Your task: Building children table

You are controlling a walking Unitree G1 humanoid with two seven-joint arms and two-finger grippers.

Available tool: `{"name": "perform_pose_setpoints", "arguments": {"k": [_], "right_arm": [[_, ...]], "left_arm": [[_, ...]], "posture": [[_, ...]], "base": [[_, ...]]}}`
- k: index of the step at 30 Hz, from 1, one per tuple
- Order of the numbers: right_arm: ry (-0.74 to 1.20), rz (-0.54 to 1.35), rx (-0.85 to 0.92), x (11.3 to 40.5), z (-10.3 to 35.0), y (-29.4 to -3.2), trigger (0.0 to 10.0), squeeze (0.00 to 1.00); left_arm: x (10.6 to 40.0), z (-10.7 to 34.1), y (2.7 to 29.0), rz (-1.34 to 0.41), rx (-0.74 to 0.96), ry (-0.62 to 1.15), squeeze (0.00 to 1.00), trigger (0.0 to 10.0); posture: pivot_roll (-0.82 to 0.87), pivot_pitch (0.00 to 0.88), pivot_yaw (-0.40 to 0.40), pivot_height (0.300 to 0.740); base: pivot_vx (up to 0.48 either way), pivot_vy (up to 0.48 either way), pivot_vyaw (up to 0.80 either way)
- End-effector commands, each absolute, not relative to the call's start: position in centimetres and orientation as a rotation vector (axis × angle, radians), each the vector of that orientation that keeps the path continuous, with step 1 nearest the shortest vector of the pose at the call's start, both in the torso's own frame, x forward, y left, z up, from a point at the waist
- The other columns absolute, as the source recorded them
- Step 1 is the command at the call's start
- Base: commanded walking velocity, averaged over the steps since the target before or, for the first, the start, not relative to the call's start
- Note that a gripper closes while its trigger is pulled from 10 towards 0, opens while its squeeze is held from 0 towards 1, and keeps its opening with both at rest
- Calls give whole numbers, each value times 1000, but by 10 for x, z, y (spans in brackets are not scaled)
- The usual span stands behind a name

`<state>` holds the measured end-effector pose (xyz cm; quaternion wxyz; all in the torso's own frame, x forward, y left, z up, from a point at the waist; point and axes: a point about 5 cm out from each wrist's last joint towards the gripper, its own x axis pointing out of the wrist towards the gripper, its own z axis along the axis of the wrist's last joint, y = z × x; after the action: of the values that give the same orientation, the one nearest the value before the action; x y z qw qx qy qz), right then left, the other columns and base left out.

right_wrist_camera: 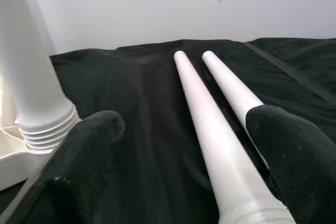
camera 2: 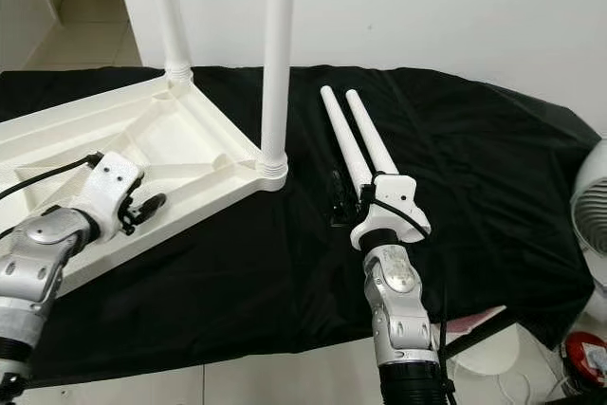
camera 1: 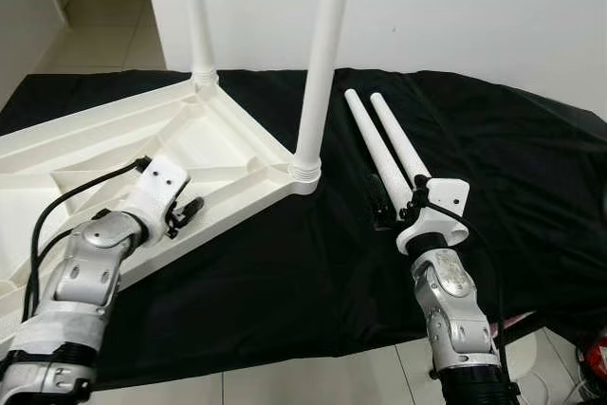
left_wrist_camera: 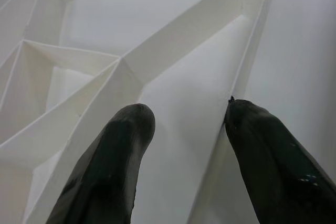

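Note:
A white plastic table top (camera 1: 95, 130) lies upside down on the black cloth, ribs facing up. Two white legs stand upright in its corners, one near (camera 1: 321, 64) and one far (camera 1: 199, 16). To their right, two loose white legs (camera 1: 375, 144) (camera 1: 403, 144) lie side by side on the cloth. My left gripper (camera 1: 190, 213) hovers open over the ribbed underside (left_wrist_camera: 173, 40) near the table's front edge, with nothing held. My right gripper (right_wrist_camera: 189, 145) is open at the near ends of the loose legs; one leg (right_wrist_camera: 210, 129) runs between its fingers (right_wrist_camera: 79, 171).
The black cloth (camera 1: 285, 282) covers a low surface whose front edge is just before me, with tiled floor below. A white wall stands behind. A white fan (camera 2: 593, 206) and a red object (camera 2: 583, 358) are at the right on the floor.

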<state>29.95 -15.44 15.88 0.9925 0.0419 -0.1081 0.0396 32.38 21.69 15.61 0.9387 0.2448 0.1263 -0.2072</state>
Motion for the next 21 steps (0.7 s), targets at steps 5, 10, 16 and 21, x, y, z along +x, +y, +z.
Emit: {"name": "perform_pose_setpoints", "arguments": {"k": [5,10,16,21], "right_arm": [[-213,74,85,300,157,-157,10000,0],[-212,84,85,301,157,-155,10000,0],[-211,96,83,301,157,-153,10000,0],[-208,97,80,301,156,-154,10000,0]], "left_arm": [[313,144,230,-458,495,326,0,10000],[305,135,240,-458,463,396,0,10000],[302,126,249,-421,498,470,0,3765],[305,123,246,-425,528,475,0,0]], "posture": [[52,57,-55,740],[56,50,-57,740],[56,50,-57,740],[50,45,-56,740]], "base": [[0,0,0],[0,0,0],[0,0,0],[0,0,0]]}}
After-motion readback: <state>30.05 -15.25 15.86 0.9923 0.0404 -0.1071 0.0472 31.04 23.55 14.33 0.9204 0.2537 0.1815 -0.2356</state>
